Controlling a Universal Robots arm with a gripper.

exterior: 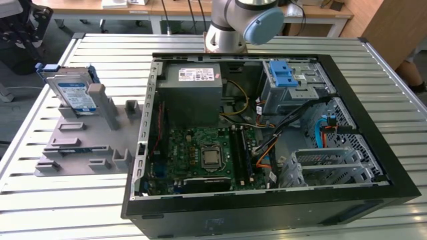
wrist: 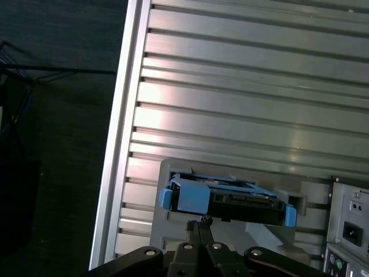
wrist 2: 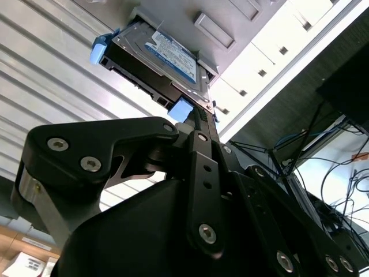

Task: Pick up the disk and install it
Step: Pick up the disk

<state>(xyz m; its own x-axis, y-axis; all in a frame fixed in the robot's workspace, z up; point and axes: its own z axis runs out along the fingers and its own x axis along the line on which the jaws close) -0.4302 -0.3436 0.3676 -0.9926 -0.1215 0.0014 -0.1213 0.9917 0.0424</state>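
1. Disk (exterior: pixel 72 94) stands upright in grey holder (exterior: pixel 75 136) on desk (exterior: pixel 67 210), at exterior view's left of open PC case (exterior: pixel 373 200).
2. First wrist view: end effector (wrist: pixel 199 221) w/ tips pressed together, just beside disk's blue edge; contact unclear.

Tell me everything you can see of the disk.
The disk is a flat silver rectangle with a white-and-blue label, edged by a blue plastic frame. It stands on edge, leaning slightly, in a slot of the grey stand on the slatted metal table, at the exterior view's left of the open computer case. Its dark connector edge shows in both wrist views. Only the stand touches it; the claw is apart from it.
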